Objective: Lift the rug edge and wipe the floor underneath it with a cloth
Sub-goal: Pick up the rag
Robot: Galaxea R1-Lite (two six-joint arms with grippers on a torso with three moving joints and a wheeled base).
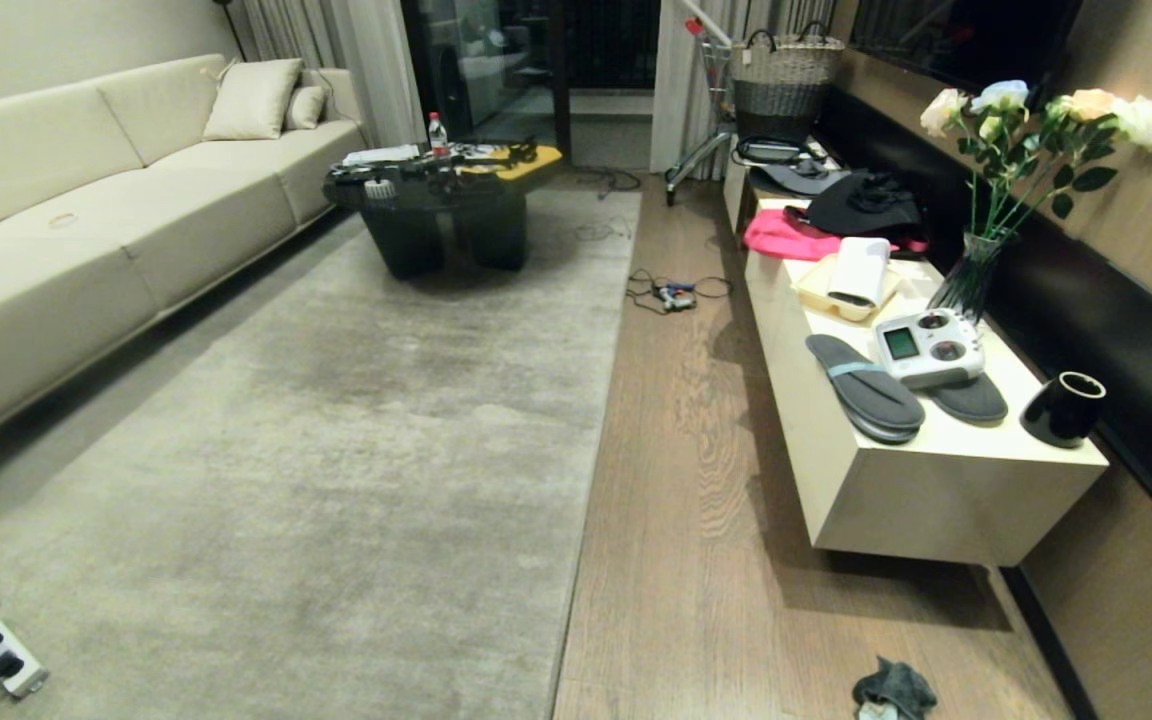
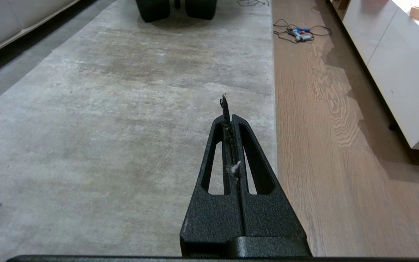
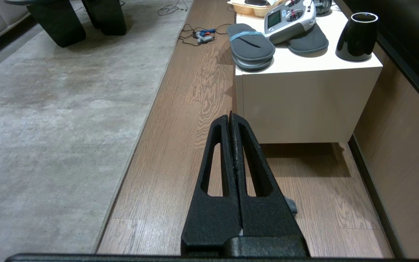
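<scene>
The pale grey rug covers the left of the room. Its straight rug edge (image 1: 596, 450) runs away from me beside the wooden floor (image 1: 676, 520). The dark grey-green cloth (image 1: 894, 690) lies crumpled on the planks close in front, right of the rug. Neither arm shows in the head view. My left gripper (image 2: 229, 117) hangs shut over the rug, just inside the rug edge (image 2: 274, 91), with a frayed dark strip poking from its tips. My right gripper (image 3: 230, 115) hangs shut over the floor (image 3: 173, 163). The cloth (image 3: 291, 206) peeks out from behind it.
A low white cabinet (image 1: 936, 500) lines the right wall, carrying slippers, a controller, a black cup and a vase. Cables with a small tool (image 1: 674, 293) lie on the planks farther off. A black coffee table (image 1: 446, 200) stands on the rug's far end, a sofa (image 1: 86, 200) at left, a power strip (image 1: 6, 655) near left.
</scene>
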